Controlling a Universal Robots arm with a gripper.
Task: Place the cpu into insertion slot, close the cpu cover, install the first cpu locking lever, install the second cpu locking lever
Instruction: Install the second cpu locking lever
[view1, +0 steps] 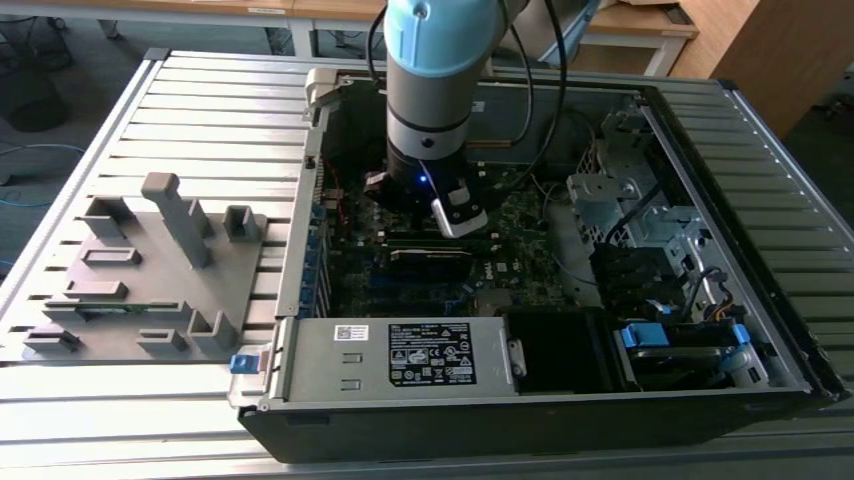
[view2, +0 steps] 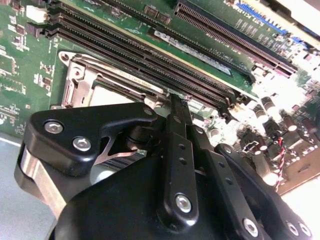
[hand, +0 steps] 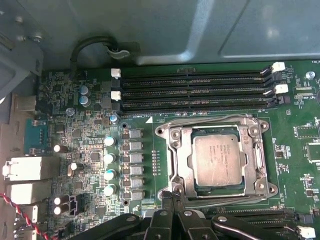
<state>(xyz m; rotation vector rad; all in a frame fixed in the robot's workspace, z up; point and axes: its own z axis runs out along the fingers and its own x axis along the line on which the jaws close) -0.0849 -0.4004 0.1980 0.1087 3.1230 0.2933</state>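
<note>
CPU: small flat square chip with a dull silver-grey metal top (hand: 217, 159), lying flat in the socket in the first wrist view.
Insertion slot: small square dark socket with a thin metal rim (hand: 216, 192) on the dark green motherboard (hand: 90, 155); the chip sits inside it and a narrow dark margin shows around the chip.
CPU cover: thin silver metal frame plate with a large central cut-out (hand: 178, 157), lying down flat around the chip; the chip's top shows through the cut-out. In the second wrist view the same frame (view2: 82, 80) lies partly behind the claw's black linkage.
Locking levers: thin wire rods run along the frame's edges, one (hand: 210, 121) on the side toward the memory slots; whether they are latched, I cannot tell.
Memory slots: long narrow black slots with white end clips (hand: 192, 90), just beside the socket.
Gripper: black, multi-link fingers (hand: 172, 192), pinched together to a point with nothing between them, the tips at the socket's edge in the first wrist view.
Arm: grey and light-blue robot arm (view1: 430, 90) reaching straight down into the open black computer case (view1: 534, 420) in the exterior view.
Grey fixture plate: moulded holder with upright posts (view1: 147, 270) on the slatted table at the exterior view's left, well apart from the arm.
</note>
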